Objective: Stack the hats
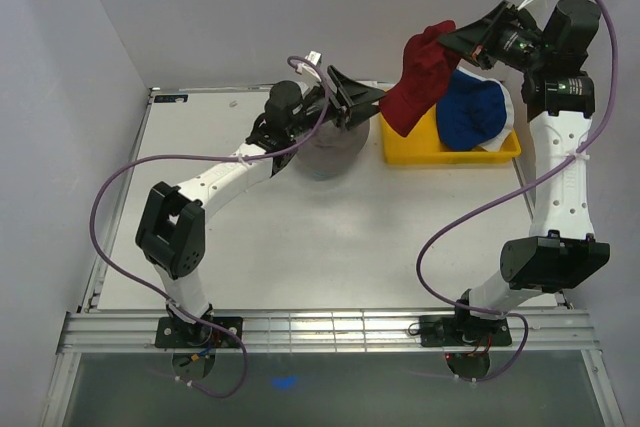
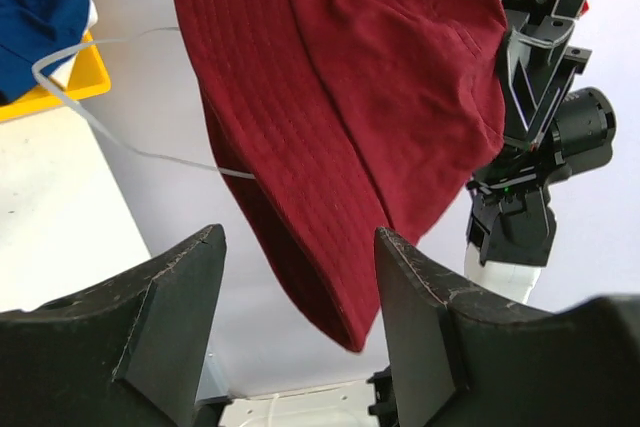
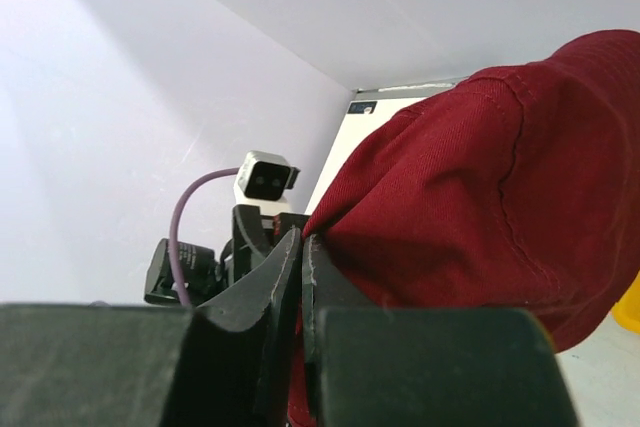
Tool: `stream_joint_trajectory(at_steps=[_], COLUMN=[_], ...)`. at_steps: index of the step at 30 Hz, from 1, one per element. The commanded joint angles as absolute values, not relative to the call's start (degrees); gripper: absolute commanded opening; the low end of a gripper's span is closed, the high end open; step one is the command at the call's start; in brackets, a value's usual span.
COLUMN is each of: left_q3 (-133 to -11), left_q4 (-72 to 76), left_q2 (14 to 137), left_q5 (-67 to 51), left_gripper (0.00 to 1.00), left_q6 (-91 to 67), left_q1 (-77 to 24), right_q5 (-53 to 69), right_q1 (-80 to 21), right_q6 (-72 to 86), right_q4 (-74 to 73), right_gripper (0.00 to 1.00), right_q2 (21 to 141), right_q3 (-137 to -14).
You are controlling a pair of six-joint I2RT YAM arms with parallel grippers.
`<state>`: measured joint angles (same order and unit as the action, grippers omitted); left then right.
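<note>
My right gripper (image 1: 462,39) is shut on the dark red hat (image 1: 415,82) and holds it in the air, hanging over the left end of the yellow tray (image 1: 450,154). In the right wrist view its fingers (image 3: 300,239) pinch the red fabric (image 3: 480,207). My left gripper (image 1: 367,102) is open just left of the red hat; in the left wrist view the hat's brim (image 2: 340,97) hangs in front of the open jaws (image 2: 300,237), apart from them. A grey hat (image 1: 330,155) sits on the table below my left wrist. A navy blue hat (image 1: 470,112) lies in the tray over a white one (image 1: 497,144).
The yellow tray stands at the table's back right, against the wall. The blue hat (image 2: 35,17) and the tray's corner (image 2: 60,92) show at the left of the left wrist view, with a thin white cable (image 2: 120,147) crossing. The right arm's wrist (image 2: 540,97) is close behind the red hat.
</note>
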<state>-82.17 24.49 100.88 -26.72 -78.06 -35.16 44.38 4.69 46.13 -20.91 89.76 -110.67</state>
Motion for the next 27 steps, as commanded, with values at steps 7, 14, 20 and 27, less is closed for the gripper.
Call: stream_joint_trajectory(at_steps=[7, 14, 20, 27], left_q3=[-85.3, -86.7, -88.2, -88.9], left_q4=[30.0, 30.7, 30.7, 30.3], left_q2=[103.4, 103.5, 104.5, 104.5], left_q5=[-23.7, -22.0, -21.4, -22.1], left_gripper=[0.7, 0.68, 0.61, 0.35], left_q6=[-84.4, -84.1, -84.2, -83.5], left_q1=[-36.5, -36.3, -35.8, -33.7], right_q5=[46.4, 46.7, 46.8, 47.2], right_q1=[2.3, 1.2, 1.0, 1.0], right_q6=[48.1, 46.9, 46.3, 45.0], right_q4=[-15.8, -16.7, -16.6, -17.4], right_gripper=[0.08, 0.08, 0.08, 0.08], right_q2=[88.1, 88.2, 87.5, 87.9], right_q3=[-110.4, -109.8, -108.2, -107.2])
